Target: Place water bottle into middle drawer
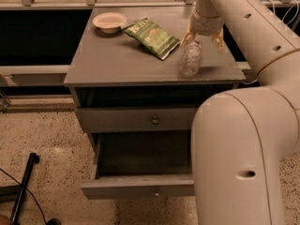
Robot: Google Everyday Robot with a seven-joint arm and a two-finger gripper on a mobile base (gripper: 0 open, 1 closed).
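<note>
The gripper (202, 43) is hanging over the right rear part of the grey counter (112, 62), at the end of a white arm (243, 18) that is coming in from the upper right; its two pale fingers (219, 40) are standing wide apart, one on each side of the far end of the water bottle (191, 60), and nothing is being held between them; whether they are touching the bottle cannot be told.

The water bottle is lying on its side on the counter near the right front edge, its length running from front to back, with its far end just under the gripper; just to its left the green snack bag (152, 35) is lying flat at a slant, and beyond that a small pale bowl (109, 21) is sitting near the rear left corner.

Below the counter the upper drawer (122, 120) is showing a closed grey front with a round metal knob (154, 121); beneath it the middle drawer (136, 187) is standing pulled out, its dark interior facing up and a small knob at its front centre; a large white section of the arm (239, 158) is filling the foreground and hiding the drawer's right side.

On the speckled floor (47, 139) at the lower left a black pole (23, 186) is lying at an angle.
</note>
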